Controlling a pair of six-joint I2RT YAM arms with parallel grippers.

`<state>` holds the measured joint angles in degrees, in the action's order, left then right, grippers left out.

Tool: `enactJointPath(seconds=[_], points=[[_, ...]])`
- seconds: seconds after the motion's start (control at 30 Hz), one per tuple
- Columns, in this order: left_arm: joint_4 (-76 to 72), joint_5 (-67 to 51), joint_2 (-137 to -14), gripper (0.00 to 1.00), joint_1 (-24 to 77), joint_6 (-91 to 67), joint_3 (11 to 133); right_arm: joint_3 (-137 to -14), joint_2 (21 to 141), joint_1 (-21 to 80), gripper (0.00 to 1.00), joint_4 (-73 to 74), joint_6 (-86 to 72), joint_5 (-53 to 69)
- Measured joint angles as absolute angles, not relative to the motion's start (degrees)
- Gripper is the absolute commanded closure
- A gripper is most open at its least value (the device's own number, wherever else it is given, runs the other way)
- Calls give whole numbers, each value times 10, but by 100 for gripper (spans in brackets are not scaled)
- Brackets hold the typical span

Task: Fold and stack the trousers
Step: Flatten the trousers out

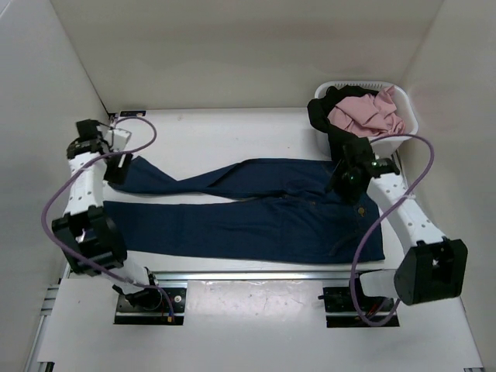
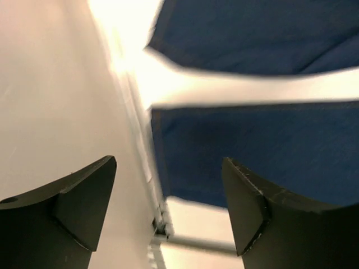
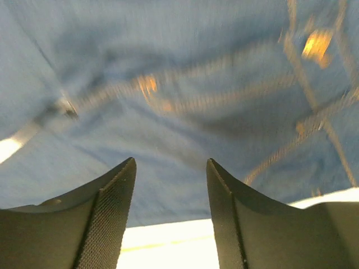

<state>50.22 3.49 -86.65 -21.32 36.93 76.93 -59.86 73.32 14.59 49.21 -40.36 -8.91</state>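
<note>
The dark navy trousers point(image 1: 256, 209) lie spread flat across the table, legs pointing left and waist at the right. My left gripper point(image 1: 116, 167) hovers over the far leg's cuff at the left and stands open, with nothing between its fingers point(image 2: 84, 202). Both cuff ends of the trousers point(image 2: 252, 151) show below it in the left wrist view. My right gripper point(image 1: 345, 182) hangs over the waist end and is open, its jaws apart above the denim point(image 3: 168, 84), holding nothing. Orange seam stitching point(image 3: 314, 45) shows in the right wrist view.
A white basket point(image 1: 407, 116) at the back right holds a pink cloth point(image 1: 368, 112) and a black garment point(image 1: 329, 116) that drapes over its rim. White walls close in the left, back and right. A metal rail point(image 1: 256, 275) runs along the near edge.
</note>
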Motion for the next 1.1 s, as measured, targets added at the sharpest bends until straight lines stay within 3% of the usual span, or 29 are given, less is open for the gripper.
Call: enactJointPath(seconds=[0.33,0.4,0.43,0.47,0.53,0.57,0.6,0.63,0.67,0.7,0.83,1.1], points=[[428,54,-1083,10,-108,369,737,-642,919,-46,41,389,-385,-38],[419,61,-1098,14,-98,373,740,-643,953,-55,41,371,-385,-34],[414,63,-1099,19,-95,374,742,-644,969,-56,41,362,-385,-34],[408,67,-1104,35,-92,375,746,-645,984,-56,41,357,-385,-32],[399,74,-1115,54,-89,372,755,-648,1012,-56,44,353,-386,-30],[396,77,-1122,72,-88,374,760,-648,1022,-55,47,351,-387,-28],[390,81,-1126,83,-88,374,762,-648,1028,-55,54,350,-388,-28],[385,84,-1131,86,-88,375,763,-648,1028,-55,61,350,-389,-28],[383,88,-1133,86,-88,376,764,-645,1028,-55,66,346,-392,-28],[382,90,-1133,86,-88,376,764,-639,1028,-55,80,342,-397,-25],[379,102,-1127,86,-88,376,760,-602,1002,-61,100,334,-415,-22],[460,105,-978,86,-101,400,734,-495,906,-60,100,359,-425,-15]])
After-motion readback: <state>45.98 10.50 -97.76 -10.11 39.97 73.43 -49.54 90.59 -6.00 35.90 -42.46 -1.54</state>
